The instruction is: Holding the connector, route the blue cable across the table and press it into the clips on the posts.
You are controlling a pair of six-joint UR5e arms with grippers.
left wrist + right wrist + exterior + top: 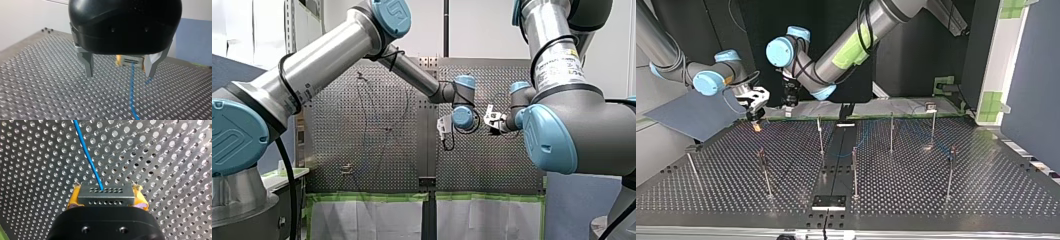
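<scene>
Right wrist view shows my right pincer (105, 191) shut tight on the connector (105, 199). The connector is a small grey block with two rows of little holes. It sits sideways between my yellow pads (72, 201), with one pad on each end. The blue cable (87, 152) comes out of the top row of holes. It runs straight ahead of the pincer, away over the table (170, 170). The table is shiny metal and full of round holes.

My left pincer (120, 72) is wide apart and holds nothing. Its two metal fingers (87, 63) point down at the table. In the left wrist view the connector shows in the gap between those fingers. It is a bit ahead of them and nearer to one finger than the other. I cannot tell if that finger touches it. The blue cable hangs down from the connector, under the left pincer, to the table.

In the top view my two pincers are near each other, by the table's edge nearest my arms. The right pincer's yellow tip is just above the table. The thin posts (820, 135) stand upright well ahead of both pincers, spread over the table. The clips on the posts are too small to make out.
</scene>
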